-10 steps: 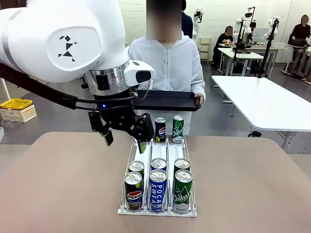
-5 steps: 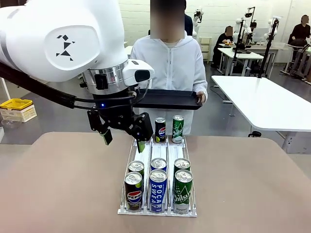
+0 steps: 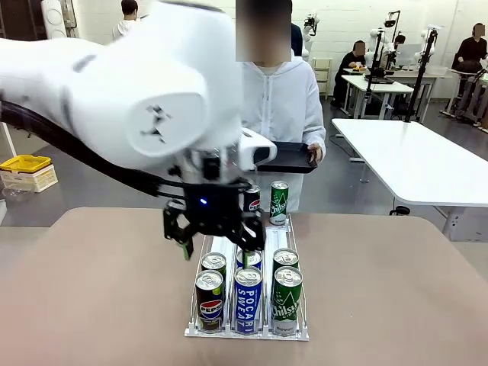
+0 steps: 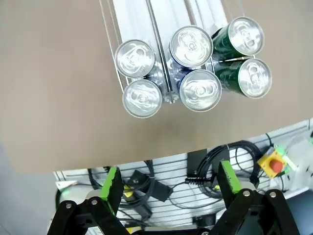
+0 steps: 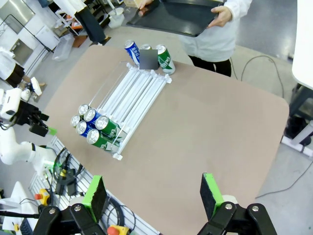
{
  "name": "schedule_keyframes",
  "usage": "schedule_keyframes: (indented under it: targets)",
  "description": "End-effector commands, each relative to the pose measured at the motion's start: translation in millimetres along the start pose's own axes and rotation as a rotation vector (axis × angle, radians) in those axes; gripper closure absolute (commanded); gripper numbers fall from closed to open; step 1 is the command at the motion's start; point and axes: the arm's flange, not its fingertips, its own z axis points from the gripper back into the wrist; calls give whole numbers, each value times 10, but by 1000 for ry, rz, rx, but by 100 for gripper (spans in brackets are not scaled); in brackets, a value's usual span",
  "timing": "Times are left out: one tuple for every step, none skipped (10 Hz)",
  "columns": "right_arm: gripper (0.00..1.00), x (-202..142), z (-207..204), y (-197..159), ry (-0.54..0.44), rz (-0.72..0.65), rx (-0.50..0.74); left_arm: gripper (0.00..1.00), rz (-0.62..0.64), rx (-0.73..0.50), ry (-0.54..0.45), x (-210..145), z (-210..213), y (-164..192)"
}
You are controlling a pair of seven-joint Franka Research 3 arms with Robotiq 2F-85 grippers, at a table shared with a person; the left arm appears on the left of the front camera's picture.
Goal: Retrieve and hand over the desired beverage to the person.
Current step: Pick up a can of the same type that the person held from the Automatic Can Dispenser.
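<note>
now the left gripper hovers, jaws spread wide, over the rack of cans on the counter; the right gripper likewise gapes, empty.

Front view faces the white-jacketed person past the left gripper. Wrist views look down, left near, right high. All share the white wire can rack beneath that gripper.

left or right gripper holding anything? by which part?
Neither. Left gripper hangs open above the near cans in the rack; right gripper is open, high over the table. The person's hand grips the black tray by its edge.
</note>
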Motion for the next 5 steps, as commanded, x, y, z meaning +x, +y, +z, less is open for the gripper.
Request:
schedule_keyframes:
  targets:
    - [0,17,-12,-6,-12,4,14,0,109,15,8,229,-57,-253]
    - [0,17,-12,-6,-12,4,14,0,127,7,17,297,-114,-283]
    - [0,17,-12,-6,-12,4,14,0,158,6,12,341,-202,-331]
    - [0,17,-12,-6,-12,4,14,0,188,-2,-3,387,-299,-364]
    - [0,17,-12,-6,-12,4,14,0,184,-5,15,440,-391,-376]
